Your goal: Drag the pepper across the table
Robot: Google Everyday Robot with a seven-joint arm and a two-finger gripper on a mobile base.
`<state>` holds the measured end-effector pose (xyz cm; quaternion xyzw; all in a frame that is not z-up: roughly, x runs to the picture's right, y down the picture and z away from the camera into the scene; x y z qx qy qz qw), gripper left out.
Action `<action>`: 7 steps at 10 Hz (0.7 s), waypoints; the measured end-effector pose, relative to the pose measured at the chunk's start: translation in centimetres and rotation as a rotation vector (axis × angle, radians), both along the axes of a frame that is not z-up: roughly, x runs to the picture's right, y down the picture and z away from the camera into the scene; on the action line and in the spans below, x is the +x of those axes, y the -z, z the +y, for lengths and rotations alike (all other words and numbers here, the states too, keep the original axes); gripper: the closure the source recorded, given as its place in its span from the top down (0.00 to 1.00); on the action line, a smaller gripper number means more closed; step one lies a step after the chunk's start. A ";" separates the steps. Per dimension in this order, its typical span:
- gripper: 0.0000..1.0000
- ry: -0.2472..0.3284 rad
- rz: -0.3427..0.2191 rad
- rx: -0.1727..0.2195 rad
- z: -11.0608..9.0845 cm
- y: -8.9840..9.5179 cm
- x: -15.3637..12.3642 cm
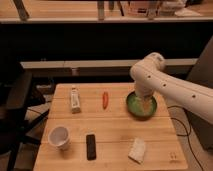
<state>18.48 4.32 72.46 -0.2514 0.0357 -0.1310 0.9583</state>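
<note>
1. While the gripper [145, 103] hangs over the green bowl [134, 112], its aperture cannot be told; the pepper [105, 99] lies untouched on the table [115, 128], between the bowl and the white bottle [75, 99].
2. Hazard: a low approach may clip the bowl's rim; the bowl would shift.
3. Hazard: an off-centre push may roll the slender pepper aside; contact would be lost.

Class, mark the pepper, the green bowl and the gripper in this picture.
pepper [105, 99]: camera view, middle of its body.
green bowl [132, 110]: camera view, lower left rim.
gripper [145, 104]: camera view, its tip, above the green bowl.
</note>
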 end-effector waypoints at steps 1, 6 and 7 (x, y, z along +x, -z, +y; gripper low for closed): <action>0.80 0.012 -0.004 0.002 -0.2 -0.2 -0.4; 0.80 0.094 -0.030 0.017 -1.6 -1.7 -2.2; 0.80 0.106 -0.031 0.017 -1.8 -2.0 -2.2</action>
